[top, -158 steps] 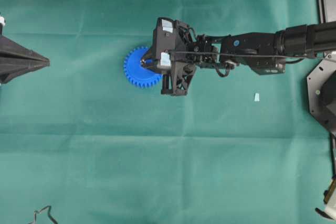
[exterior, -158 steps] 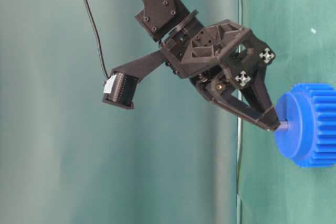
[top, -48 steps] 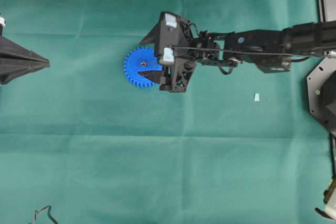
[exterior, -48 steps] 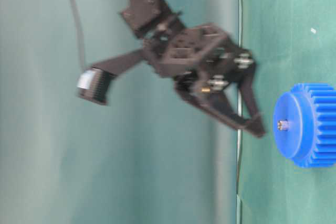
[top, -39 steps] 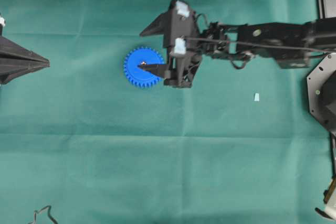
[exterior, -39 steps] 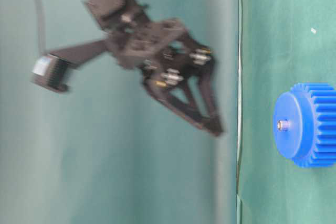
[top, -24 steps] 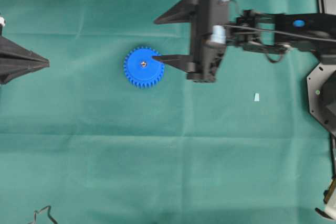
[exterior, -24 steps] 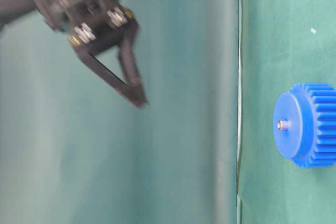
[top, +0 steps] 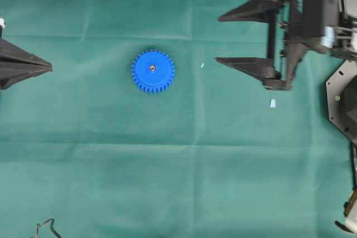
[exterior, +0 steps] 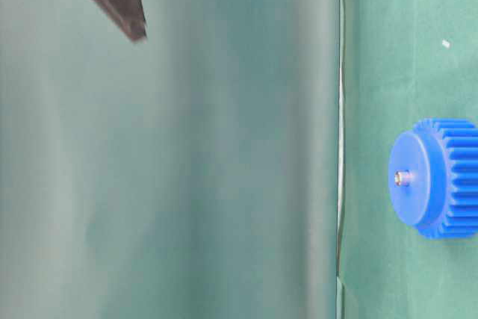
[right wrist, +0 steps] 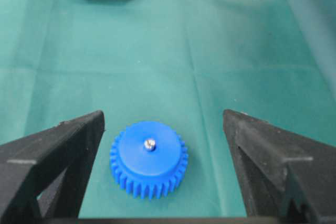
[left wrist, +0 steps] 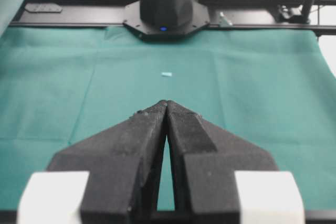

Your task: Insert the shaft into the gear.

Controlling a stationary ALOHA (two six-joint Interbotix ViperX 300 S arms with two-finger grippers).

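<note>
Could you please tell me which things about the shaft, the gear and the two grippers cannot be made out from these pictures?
- Shaft: how deep it sits; the gear hides all below its tip.
- Gear's underside: against the cloth, every view.
- Right gripper: table-level view cuts it off at the frame edge, blurred.
- Left gripper: overhead view crops its body at the picture's edge.

I see the gear (top: 153, 71) lying flat on the cloth (top: 167, 165), the shaft (top: 152, 68) upright in its centre hole. The right gripper (top: 220, 39) hangs well apart at its three o'clock; the left gripper (top: 50, 68) sits at nine.
</note>
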